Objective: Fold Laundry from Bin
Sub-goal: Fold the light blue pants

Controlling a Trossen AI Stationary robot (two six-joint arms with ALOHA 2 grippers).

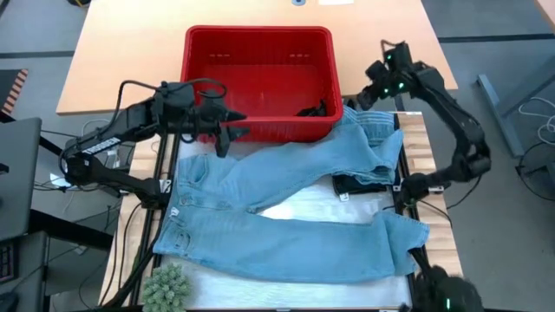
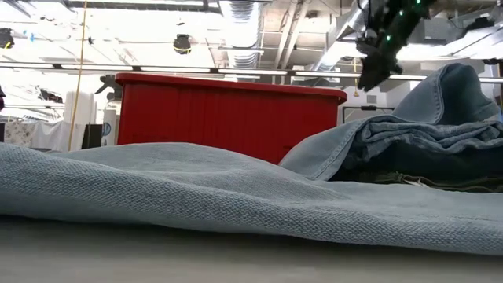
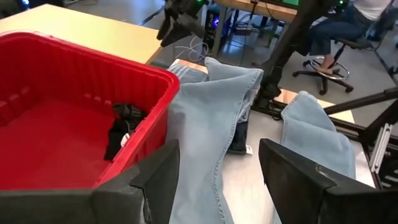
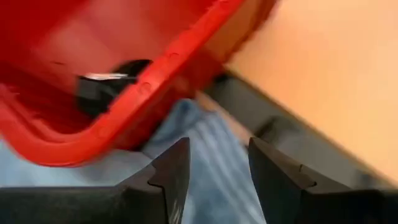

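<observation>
light blue jeans (image 1: pixel 286 227) lie spread before the red bin (image 1: pixel 259 52) holding one dark garment (image 1: pixel 314 110).

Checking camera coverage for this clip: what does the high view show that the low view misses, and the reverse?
Only the high view shows the left gripper, open over the bin's front rim, the dark garment inside the bin, and a green plant at the table's front. Only the low view shows the room's ceiling pipes. Both show the red bin, the light blue jeans and the right gripper, open and empty.

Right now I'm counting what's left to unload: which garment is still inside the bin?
The small black garment in the red bin, at its corner nearest the right arm. The light blue jeans and the dark folded piece lie on the table.
</observation>
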